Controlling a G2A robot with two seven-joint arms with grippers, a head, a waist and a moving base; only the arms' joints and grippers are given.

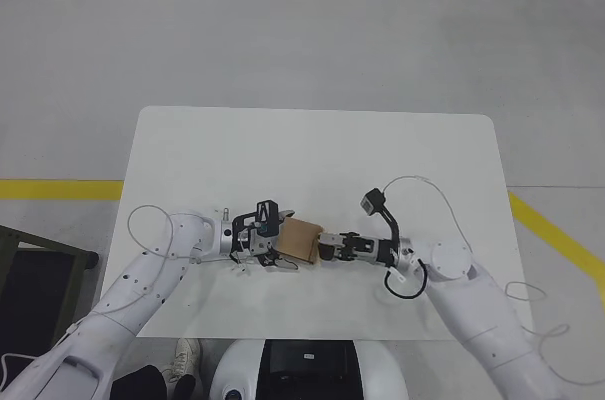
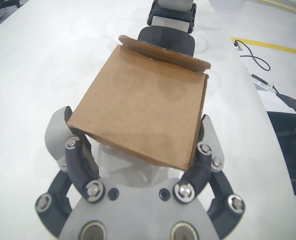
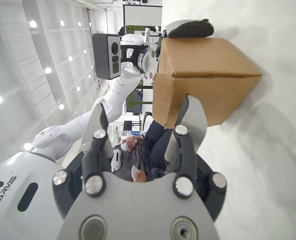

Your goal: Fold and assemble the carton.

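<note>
My left tool (image 2: 135,114) is wide open around the one brown carton (image 2: 143,111), its two fingers (image 2: 60,131) at opposite sides of the box's near end. My right tool (image 3: 144,103) is closing at the carton's other end. Of its two fingers, one lies flat against the end panel and the other hangs free in the air, well apart from the cardboard. A single flap (image 2: 163,56) with rounded corners rises past the top face at that far end, and the dark pad of one right-tool finger sits just behind it. The carton is squared up into a box shape. From the right wrist, one top face, one side face and one end face are on show, and its lowest edge is clear of the desk (image 1: 382,150). Seen from above, the box lies between my two tools, one at each end and in line with it. It is over the desk's middle, a little toward my side. One white desk lies below the lot. On the grey floor beyond run two yellow stripes (image 1: 42,188), one off each side of the desk.
</note>
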